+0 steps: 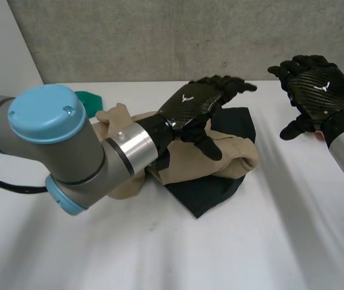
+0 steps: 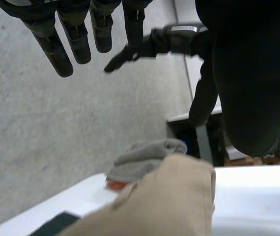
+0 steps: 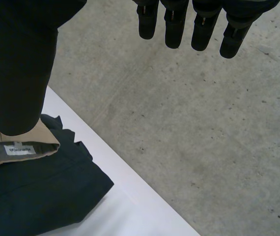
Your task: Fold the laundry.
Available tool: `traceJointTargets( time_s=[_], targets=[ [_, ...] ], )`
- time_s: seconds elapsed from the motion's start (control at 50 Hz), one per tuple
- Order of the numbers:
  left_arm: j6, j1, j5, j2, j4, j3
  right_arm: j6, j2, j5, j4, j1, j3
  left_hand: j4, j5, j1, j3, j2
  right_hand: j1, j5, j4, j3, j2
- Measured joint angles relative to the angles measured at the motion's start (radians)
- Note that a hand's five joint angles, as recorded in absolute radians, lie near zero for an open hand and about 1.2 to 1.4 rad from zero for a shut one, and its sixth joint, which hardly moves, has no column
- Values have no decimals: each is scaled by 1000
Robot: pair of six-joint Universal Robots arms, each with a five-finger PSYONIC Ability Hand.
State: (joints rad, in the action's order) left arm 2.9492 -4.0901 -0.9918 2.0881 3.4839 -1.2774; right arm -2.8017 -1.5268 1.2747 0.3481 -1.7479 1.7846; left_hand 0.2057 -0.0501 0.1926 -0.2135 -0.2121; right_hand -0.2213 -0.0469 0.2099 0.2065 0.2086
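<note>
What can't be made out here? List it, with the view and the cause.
Green thing, head view: mostly behind the left arm's cap; kind unknown.
Label on the tan cloth, right wrist view: print too small.
Dark cloth, head view: largely under the tan cloth; shape unclear.
Red scrap, left wrist view: tucked under a grey cloth.

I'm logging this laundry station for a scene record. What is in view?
tan garment: one, tan, crumpled on top of the dark garment
dark garment: one, near black, mid-table under the tan garment
green item: one, green, far side of the table, partly hidden behind the left arm
table: one, white
wall: one, grey concrete, behind the table
left hand: one, black, open, over the tan garment
right hand: one, black, open, raised beside the laundry
</note>
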Motion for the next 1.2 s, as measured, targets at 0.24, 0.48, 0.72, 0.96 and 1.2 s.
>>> traceJointTargets(
  time_s=[0.24, 0.48, 0.72, 0.96, 1.2],
  targets=[
    [146, 27, -104, 128, -64, 65, -2, 7, 4, -18, 21, 9, 282, -266, 313, -271, -272, 0, 0, 0, 0, 0],
    [233, 49, -149, 234, -157, 174, 4, 46, 5, -18, 24, 24, 962, -911, 939, -932, -958, 0, 0, 0, 0, 0],
    [266, -42, -295, 31, -108, 184, 30, 70, 14, -11, 2, 27, 984, -912, 939, -949, -979, 0, 0, 0, 0, 0],
    [270, -479, -554, -247, 44, 227, 39, 64, 21, -12, -34, 29, 994, -912, 939, -975, -984, 0, 0, 0, 0, 0],
    [362, -639, -522, -120, -60, 115, 50, 76, 34, -13, -82, 36, 750, -737, 734, -740, -743, 0, 0, 0, 0, 0]
  ],
)
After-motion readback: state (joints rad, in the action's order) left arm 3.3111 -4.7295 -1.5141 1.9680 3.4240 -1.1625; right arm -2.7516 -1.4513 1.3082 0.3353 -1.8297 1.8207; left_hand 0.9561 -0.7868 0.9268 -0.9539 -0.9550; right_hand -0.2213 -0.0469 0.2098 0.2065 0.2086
